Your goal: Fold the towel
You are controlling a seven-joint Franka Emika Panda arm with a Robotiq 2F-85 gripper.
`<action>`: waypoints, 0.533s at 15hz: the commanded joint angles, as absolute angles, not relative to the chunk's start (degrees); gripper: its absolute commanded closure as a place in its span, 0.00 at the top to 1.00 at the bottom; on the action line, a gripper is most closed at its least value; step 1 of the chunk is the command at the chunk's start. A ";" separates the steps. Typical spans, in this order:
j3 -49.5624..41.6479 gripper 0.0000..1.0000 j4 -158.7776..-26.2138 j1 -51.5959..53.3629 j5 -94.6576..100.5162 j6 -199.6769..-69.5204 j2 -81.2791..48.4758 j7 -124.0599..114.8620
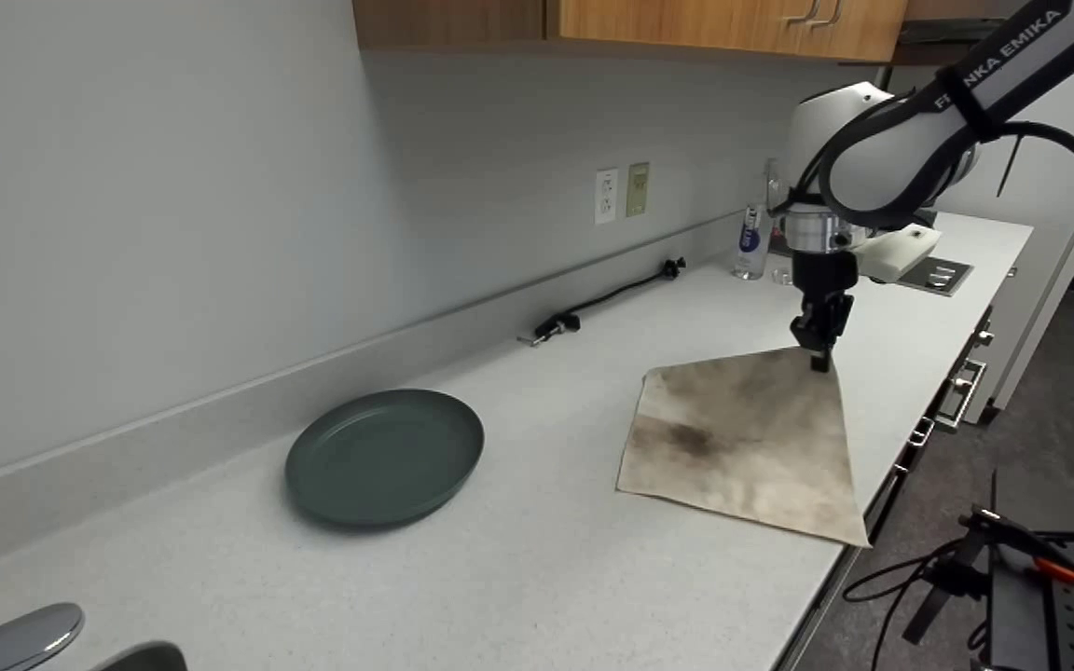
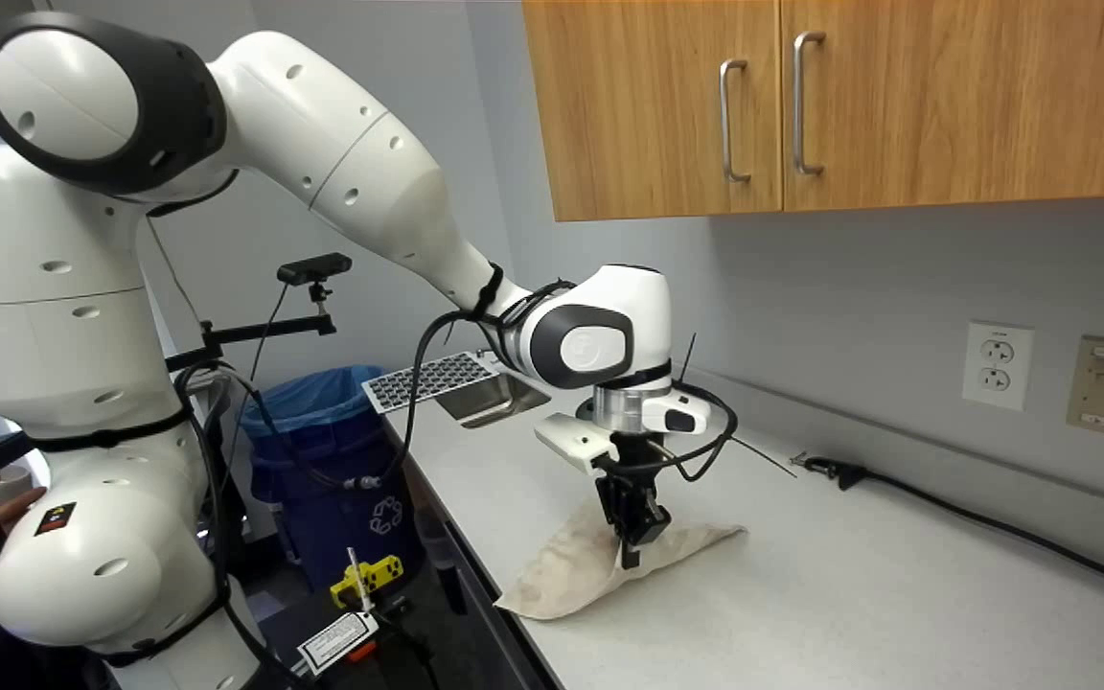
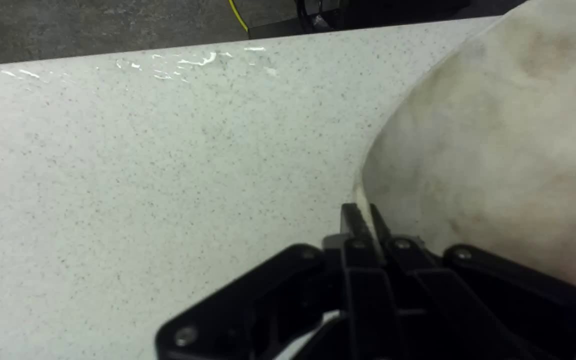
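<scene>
A beige towel with brown stains lies on the white counter, and it shows in both exterior views. My gripper is shut on the towel's edge at the end away from the green plate. It also shows in an exterior view, where the towel rises toward the fingers and its sides slope down to the counter. In the wrist view the towel is to the right, and its thin edge runs between the closed fingertips. One towel corner reaches the counter's front edge.
A dark green plate rests on the counter. A black clamp with a cable lies along the wall. A clear bottle stands behind the arm. A faucet is at the near corner. Wooden cabinets hang above.
</scene>
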State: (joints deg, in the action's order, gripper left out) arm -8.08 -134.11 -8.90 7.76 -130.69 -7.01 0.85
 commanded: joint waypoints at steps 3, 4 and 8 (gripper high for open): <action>-4.78 0.01 -135.25 -4.18 10.22 -127.51 -4.35 -1.90; -4.18 0.01 -135.09 -3.53 10.17 -127.66 -4.63 -2.10; -2.19 0.01 -134.20 -1.46 9.57 -128.98 -6.15 -2.49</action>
